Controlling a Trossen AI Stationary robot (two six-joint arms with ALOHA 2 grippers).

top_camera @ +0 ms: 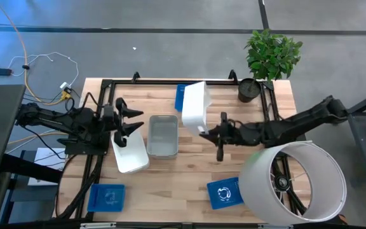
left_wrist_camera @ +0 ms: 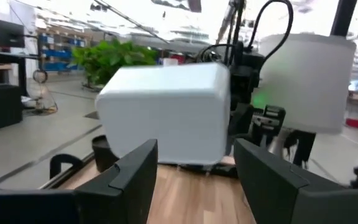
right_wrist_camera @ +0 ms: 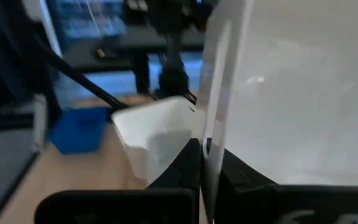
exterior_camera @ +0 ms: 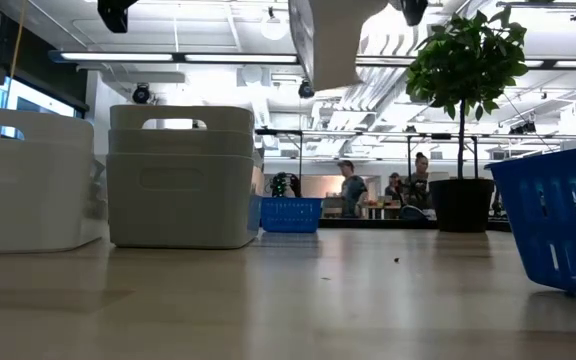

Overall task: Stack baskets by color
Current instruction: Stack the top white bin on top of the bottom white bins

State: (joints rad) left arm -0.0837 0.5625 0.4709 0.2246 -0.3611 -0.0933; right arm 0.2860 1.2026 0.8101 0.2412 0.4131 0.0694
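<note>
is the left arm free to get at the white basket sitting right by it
Probably yes: the left end effector is open and empty, at the white basket on the table's left, nothing between them. The right end effector holds another white basket aloft.

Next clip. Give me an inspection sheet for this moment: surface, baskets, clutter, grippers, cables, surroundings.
Surface: wooden table, black frame rails.
Job's things: white basket lifted and tilted; second white basket; grey basket; blue baskets at the near edge.
Clutter: big white cylinder; potted plant.
Grippers: right gripper shut on the white basket's rim; left gripper open, empty.
Cables: white and yellow leads on the floor.
Surroundings: people far behind.
</note>
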